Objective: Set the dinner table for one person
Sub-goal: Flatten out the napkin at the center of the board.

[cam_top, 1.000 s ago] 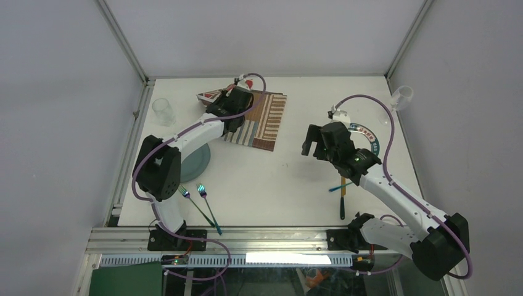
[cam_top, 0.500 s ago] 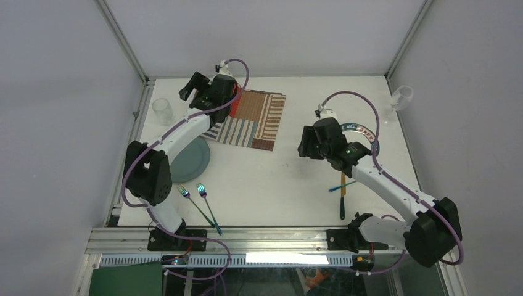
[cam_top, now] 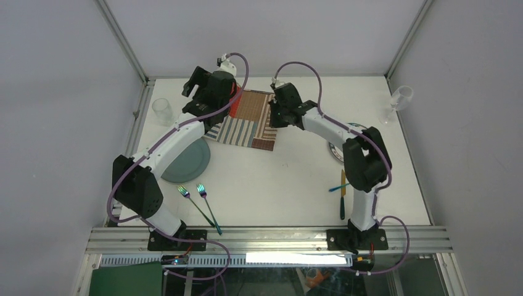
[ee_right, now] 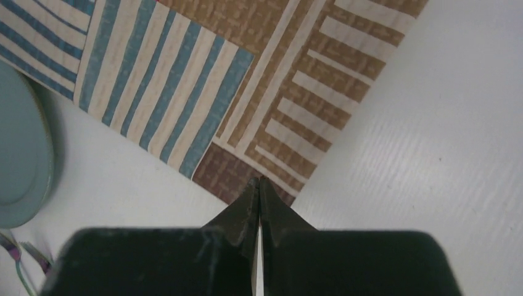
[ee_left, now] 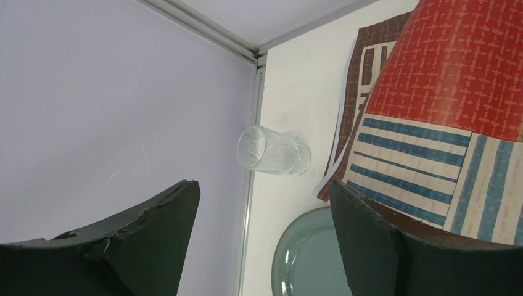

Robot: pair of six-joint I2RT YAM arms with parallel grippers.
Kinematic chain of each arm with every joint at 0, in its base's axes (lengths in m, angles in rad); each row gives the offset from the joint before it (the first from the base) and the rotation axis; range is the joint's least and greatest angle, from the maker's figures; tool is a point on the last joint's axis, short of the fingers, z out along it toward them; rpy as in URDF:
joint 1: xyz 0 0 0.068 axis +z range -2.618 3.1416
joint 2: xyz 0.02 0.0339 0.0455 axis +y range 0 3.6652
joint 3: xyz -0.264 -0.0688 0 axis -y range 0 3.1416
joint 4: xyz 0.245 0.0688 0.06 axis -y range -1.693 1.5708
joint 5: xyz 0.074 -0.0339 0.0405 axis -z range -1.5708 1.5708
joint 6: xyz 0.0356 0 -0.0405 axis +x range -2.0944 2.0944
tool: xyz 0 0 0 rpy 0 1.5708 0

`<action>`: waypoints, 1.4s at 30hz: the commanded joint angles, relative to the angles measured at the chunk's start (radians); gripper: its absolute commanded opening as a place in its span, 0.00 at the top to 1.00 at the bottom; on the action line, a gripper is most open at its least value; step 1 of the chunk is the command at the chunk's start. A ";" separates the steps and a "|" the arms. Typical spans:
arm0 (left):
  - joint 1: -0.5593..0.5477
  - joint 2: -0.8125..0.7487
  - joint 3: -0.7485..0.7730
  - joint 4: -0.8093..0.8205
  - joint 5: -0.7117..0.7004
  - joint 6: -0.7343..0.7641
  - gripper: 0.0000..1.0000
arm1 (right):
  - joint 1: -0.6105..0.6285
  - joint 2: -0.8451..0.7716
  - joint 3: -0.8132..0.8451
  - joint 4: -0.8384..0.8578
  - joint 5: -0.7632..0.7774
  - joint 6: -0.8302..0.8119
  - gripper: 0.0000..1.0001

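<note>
the desk is the white slab that fills the railed enclosure, with both arms bolted at its near edge. it looks rigid, smooth and fixed, so i judge there is nothing on it to grip. it only receives what is laid down, and its slick face will probably let light things slide.

the piece in hand is the striped placemat, lying skewed toward the far left-centre of the desk. its red corner is raised off the surface beside the left end effector. that end effector is spread wide with nothing between its fingers, and a clear glass shows through the gap.

the right end effector is pressed closed, tips together above the mat's right edge. it does not pinch the edge.

the mat looks thin, light and floppy, so it is best taken at a corner and dragged flat. a teal plate sits just beside it, and two forks lie nearer the bases.
</note>
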 commanded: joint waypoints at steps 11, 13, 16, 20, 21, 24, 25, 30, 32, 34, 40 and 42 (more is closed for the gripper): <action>0.003 -0.080 -0.052 0.029 0.019 0.001 0.19 | -0.048 0.381 0.460 -0.050 -0.058 -0.051 1.00; 0.003 -0.080 -0.056 0.029 0.024 0.000 0.19 | -0.064 0.407 0.477 -0.058 -0.066 -0.041 1.00; 0.003 -0.079 -0.055 0.029 0.028 -0.001 0.19 | -0.084 0.420 0.470 -0.057 -0.067 -0.035 1.00; 0.002 -0.077 -0.056 0.029 0.038 -0.003 0.18 | -0.111 0.405 0.410 -0.036 -0.082 -0.023 1.00; 0.002 -0.076 -0.056 0.029 0.039 -0.003 0.18 | -0.119 0.399 0.397 -0.035 -0.083 -0.020 1.00; 0.002 -0.071 -0.060 0.028 0.041 -0.003 0.17 | -0.144 0.377 0.337 -0.021 -0.100 0.003 1.00; 0.003 -0.071 -0.062 0.029 0.041 -0.005 0.17 | -0.153 0.368 0.319 -0.018 -0.102 0.009 1.00; 0.001 -0.071 -0.068 0.029 0.051 -0.010 0.16 | -0.193 0.320 0.240 -0.019 -0.088 0.032 1.00; 0.001 -0.069 -0.070 0.028 0.054 -0.013 0.16 | -0.205 0.297 0.212 -0.020 -0.065 0.039 1.00; 0.001 -0.068 -0.072 0.028 0.059 -0.014 0.16 | -0.219 0.273 0.186 -0.033 -0.025 0.052 1.00; 0.001 -0.065 -0.081 0.027 0.065 -0.016 0.16 | -0.266 0.148 0.044 -0.007 0.033 0.074 1.00; 0.000 -0.065 -0.081 0.028 0.069 -0.018 0.15 | -0.265 0.117 0.023 0.006 -0.019 0.046 1.00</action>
